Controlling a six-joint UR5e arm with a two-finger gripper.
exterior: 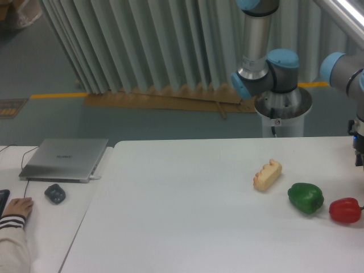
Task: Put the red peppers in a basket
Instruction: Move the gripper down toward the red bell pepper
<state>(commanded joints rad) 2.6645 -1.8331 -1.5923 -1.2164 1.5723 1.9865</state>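
your red pepper sits on the counter at its right end, partly cut by the frame edge, with nothing gripping it. the green pepper lies just beside the red pepper, on its left, and that is your first risk: a descent that drifts toward it can clip or nudge it, or close on the wrong fruit. the red skin is glossy and lobed, so it may roll or slip if you pinch it off-centre. beyond the green one lies the beige ridged piece, well apart from the red pepper. above the red pepper, only a dark sliver of the gripper shows at the frame edge; you cannot tell whether the jaws are open or closed. no basket is in view, so check the drop point first.
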